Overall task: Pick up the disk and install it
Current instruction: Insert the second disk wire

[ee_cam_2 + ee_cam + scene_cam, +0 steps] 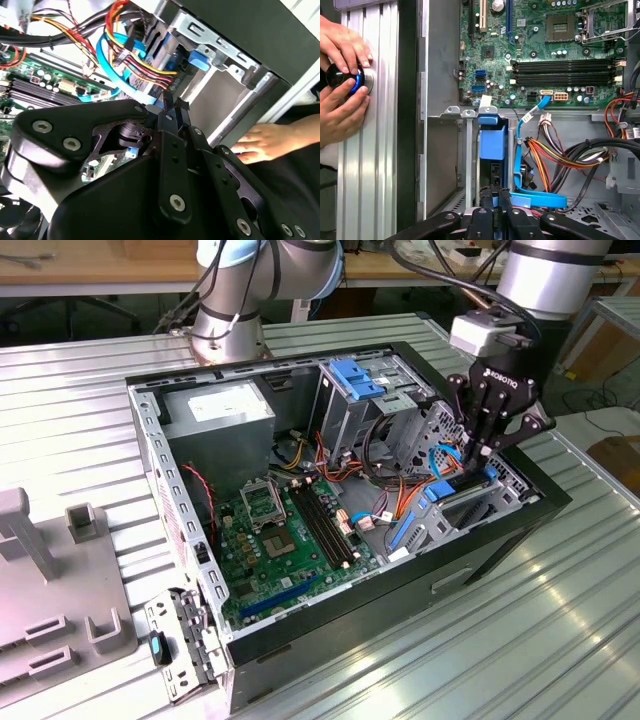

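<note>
Tool (484, 446) fingers are pressed together on the top edge of the flat blue-framed grey metal disk (492, 150), which stands upright inside the open black computer case's (500, 540) drive bay.

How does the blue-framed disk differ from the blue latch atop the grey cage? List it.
The blue-framed grey metal disk stands on edge in the lower bay, between the gripper's fingers; the blue plastic latch lies flat atop the grey drive cage, away from the gripper. The disk sits partly sunk in its slot; the latch lies exposed. Both show bright blue.
</note>
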### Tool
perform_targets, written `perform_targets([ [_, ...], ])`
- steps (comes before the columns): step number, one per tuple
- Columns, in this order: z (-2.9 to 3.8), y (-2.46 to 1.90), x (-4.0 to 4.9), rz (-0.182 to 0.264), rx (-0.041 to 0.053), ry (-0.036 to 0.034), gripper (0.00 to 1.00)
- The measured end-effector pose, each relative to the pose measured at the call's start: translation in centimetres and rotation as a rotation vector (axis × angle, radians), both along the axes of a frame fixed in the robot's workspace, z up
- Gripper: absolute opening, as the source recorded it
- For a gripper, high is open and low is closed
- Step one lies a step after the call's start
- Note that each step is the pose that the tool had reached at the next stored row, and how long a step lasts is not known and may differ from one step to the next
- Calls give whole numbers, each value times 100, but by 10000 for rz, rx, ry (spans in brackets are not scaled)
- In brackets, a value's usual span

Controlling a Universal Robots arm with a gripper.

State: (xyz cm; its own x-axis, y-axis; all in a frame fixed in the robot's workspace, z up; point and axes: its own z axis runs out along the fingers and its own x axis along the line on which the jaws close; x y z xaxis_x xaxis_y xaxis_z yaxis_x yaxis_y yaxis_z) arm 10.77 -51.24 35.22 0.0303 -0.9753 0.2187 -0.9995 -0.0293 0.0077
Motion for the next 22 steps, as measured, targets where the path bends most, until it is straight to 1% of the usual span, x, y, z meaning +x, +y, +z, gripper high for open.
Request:
perform_targets([
  [3,-6,-14,-9,78,207,-17,16],
  [5,-14,-31,-16,185,384,-41,16],
  [7,-20,-45,-20,250,488,-60,16],
  [8,-24,-55,-24,289,565,-70,16],
  [9,-27,-63,-27,313,618,-75,16],
  [11,-37,-92,-34,355,722,-83,16],
  [12,-45,-119,-39,380,788,-87,16],
  [13,-50,-150,-42,399,834,-91,16],
  [15,-53,-177,-45,410,904,-102,16],
  [17,-53,-188,-45,412,939,-113,16],
  [20,-53,-188,-45,412,947,-116,16],
  [21,-52,-189,-45,415,966,-116,16],
  [22,-53,-189,-45,421,1019,-120,16],
])
